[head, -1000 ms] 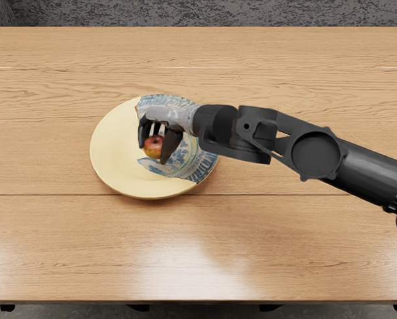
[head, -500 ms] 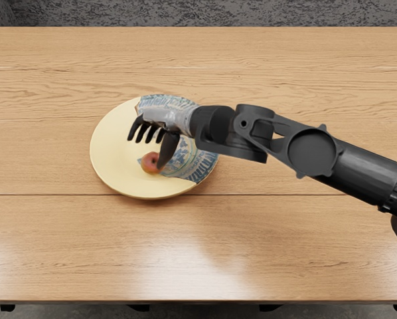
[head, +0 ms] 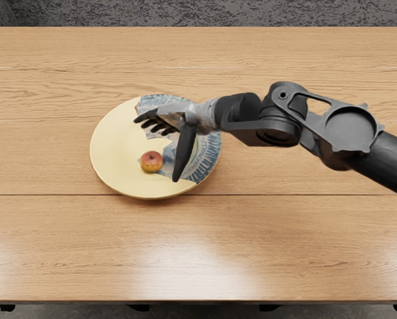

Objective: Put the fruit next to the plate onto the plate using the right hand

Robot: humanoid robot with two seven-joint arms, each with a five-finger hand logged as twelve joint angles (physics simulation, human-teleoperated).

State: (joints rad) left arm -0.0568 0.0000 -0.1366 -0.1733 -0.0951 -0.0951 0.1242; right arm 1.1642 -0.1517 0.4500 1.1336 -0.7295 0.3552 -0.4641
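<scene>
Fruit [head: 151, 161] sits on plate [head: 112, 153]; I judge placing done. Right robot hand [head: 174, 123] hovers above, fingers spread, holding nothing. Next: I lift clear w/o nudging fruit.

No text, label, brand, number or sign can be read anywhere; the blue-patterned patch [head: 207, 151] on the round yellow plate [head: 115, 149] shows no legible lettering.

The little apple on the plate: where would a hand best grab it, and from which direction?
Probably around its widest middle, coming from straight above with fingers on opposite sides. The apple is small and round and sits low on the flat plate, so a sideways approach would likely scrape the plate.
</scene>
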